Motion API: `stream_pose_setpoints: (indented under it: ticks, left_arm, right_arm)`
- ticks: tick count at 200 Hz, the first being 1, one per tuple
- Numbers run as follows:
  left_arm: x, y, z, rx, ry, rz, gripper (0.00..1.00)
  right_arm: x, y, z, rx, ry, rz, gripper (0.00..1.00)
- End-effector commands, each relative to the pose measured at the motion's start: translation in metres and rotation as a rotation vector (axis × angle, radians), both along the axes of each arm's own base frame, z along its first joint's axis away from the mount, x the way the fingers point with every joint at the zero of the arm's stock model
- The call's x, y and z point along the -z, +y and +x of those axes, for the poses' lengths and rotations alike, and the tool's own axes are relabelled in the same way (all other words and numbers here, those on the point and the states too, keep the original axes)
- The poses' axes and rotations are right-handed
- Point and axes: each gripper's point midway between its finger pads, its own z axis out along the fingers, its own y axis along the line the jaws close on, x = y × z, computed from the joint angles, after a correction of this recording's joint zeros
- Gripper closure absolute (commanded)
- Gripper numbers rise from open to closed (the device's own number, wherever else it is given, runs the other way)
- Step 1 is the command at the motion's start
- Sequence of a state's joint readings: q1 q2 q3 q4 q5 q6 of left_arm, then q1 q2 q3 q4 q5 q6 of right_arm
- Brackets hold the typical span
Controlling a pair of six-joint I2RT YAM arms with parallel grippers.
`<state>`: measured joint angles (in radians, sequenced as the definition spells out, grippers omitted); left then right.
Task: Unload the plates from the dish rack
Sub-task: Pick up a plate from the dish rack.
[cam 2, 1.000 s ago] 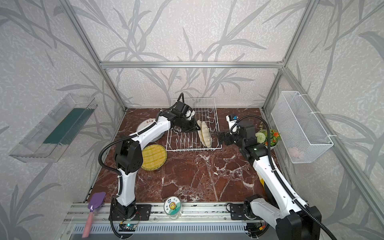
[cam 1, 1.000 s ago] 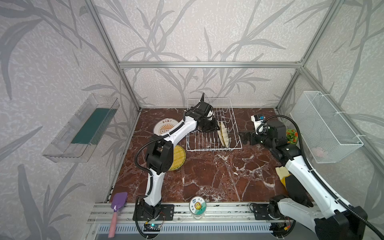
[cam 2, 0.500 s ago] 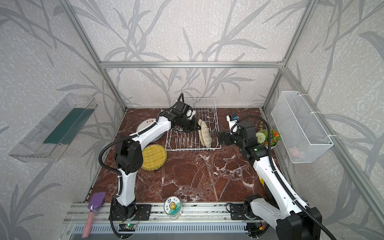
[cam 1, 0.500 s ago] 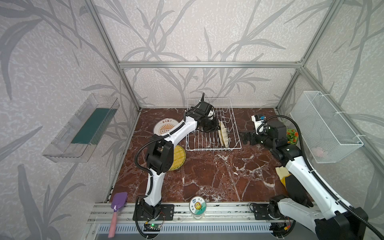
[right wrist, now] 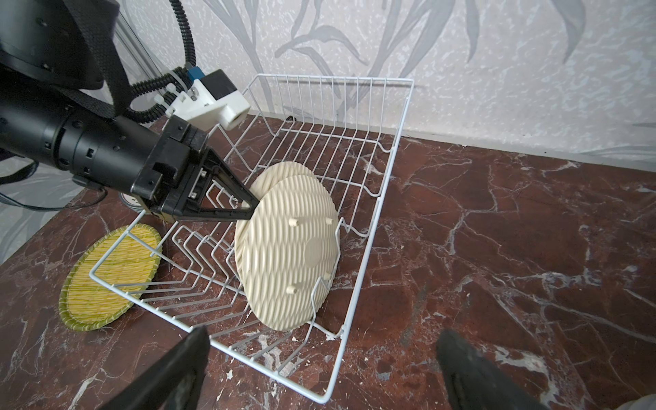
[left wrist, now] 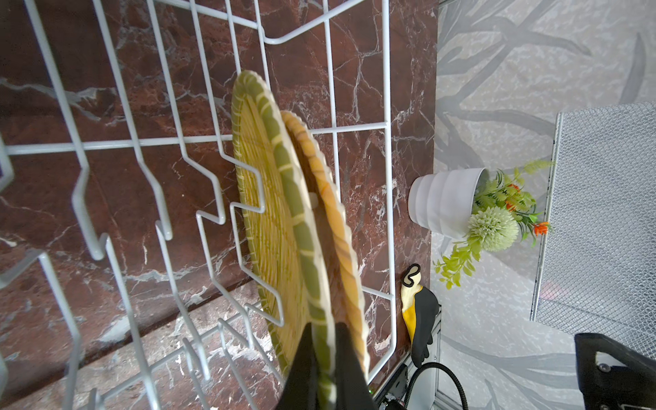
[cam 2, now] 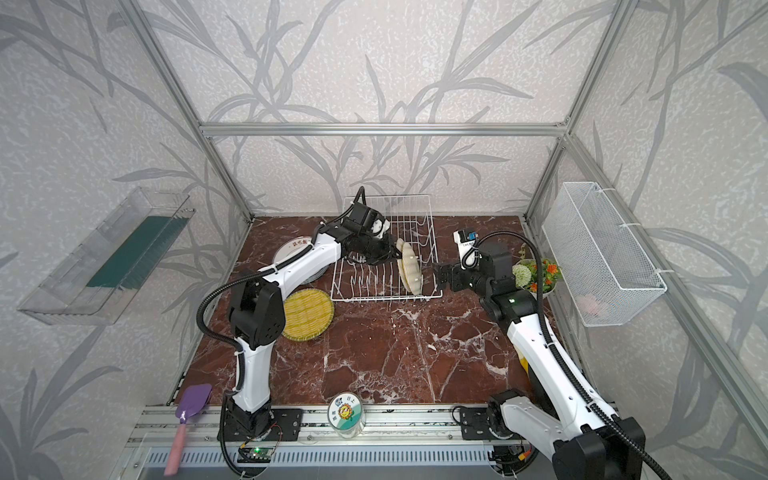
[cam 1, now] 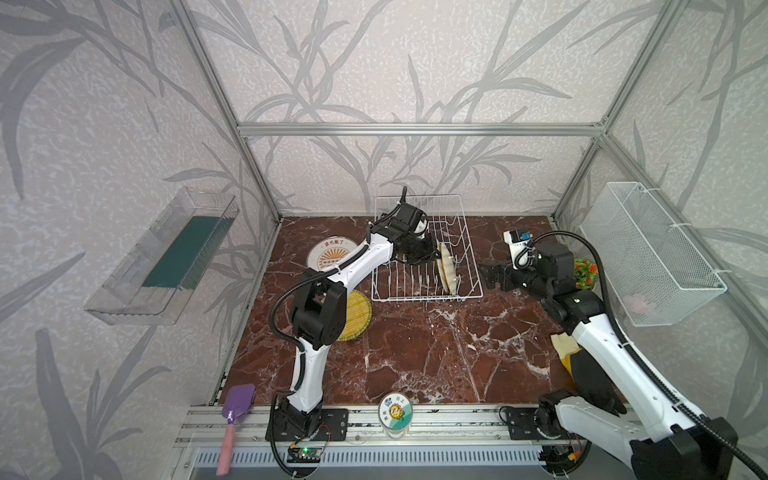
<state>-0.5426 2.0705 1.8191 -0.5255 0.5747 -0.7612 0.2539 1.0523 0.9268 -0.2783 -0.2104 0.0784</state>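
Two woven plates stand on edge in the white wire dish rack [cam 1: 469, 249] [cam 2: 430, 232]; in both top views they show as a pale pair [cam 1: 448, 268] [cam 2: 409, 268]. In the left wrist view my left gripper [left wrist: 324, 355] is shut on the rim of the green-rimmed plate [left wrist: 280, 213], with the orange-rimmed plate [left wrist: 333, 213] just behind it. The right wrist view shows their ribbed backs [right wrist: 287, 255]. My right gripper [right wrist: 323, 340] [cam 1: 488, 276] hangs open just outside the rack's right side. Another woven plate [cam 1: 357, 311] and a white sunburst plate [cam 1: 330, 253] lie flat on the table left of the rack.
A white pot of flowers [cam 1: 584, 272] stands at the right wall under a white mesh basket [cam 1: 648, 257]. A yellow-black glove [cam 1: 569, 353] lies by the right arm. A clear shelf [cam 1: 166, 257] hangs on the left wall. A purple spatula [cam 1: 235, 407] and a jar [cam 1: 395, 413] sit at the front rail.
My left gripper's jaws have closed onto the rim of the green-rimmed woven plate. The right arm has not moved.
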Motion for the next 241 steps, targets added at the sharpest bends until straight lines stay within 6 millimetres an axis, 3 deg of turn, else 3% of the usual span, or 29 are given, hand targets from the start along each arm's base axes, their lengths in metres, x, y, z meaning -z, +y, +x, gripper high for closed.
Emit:
stream_pose_setpoints:
  ticks: [1,70,189,241]
  left_arm:
    - [-0.028,-0.003,-0.002,-0.011,-0.038,-0.056,1.00]
    - [-0.050,-0.005,-0.008,-0.009,-0.055,-0.095,1.00]
    - [-0.056,0.012,-0.020,0.008,-0.084,-0.001,1.00]
    - [-0.075,0.011,-0.023,-0.005,-0.105,-0.057,1.00]
  right_arm:
    - [-0.001,-0.002,-0.004,0.001,-0.006,0.005,0.01]
    - [-0.001,-0.001,-0.003,0.003,-0.003,0.022,0.01]
    - [-0.003,0.001,-0.003,0.000,-0.009,0.040,0.01]
    - [-0.006,0.005,0.000,-0.008,-0.013,0.066,0.01]
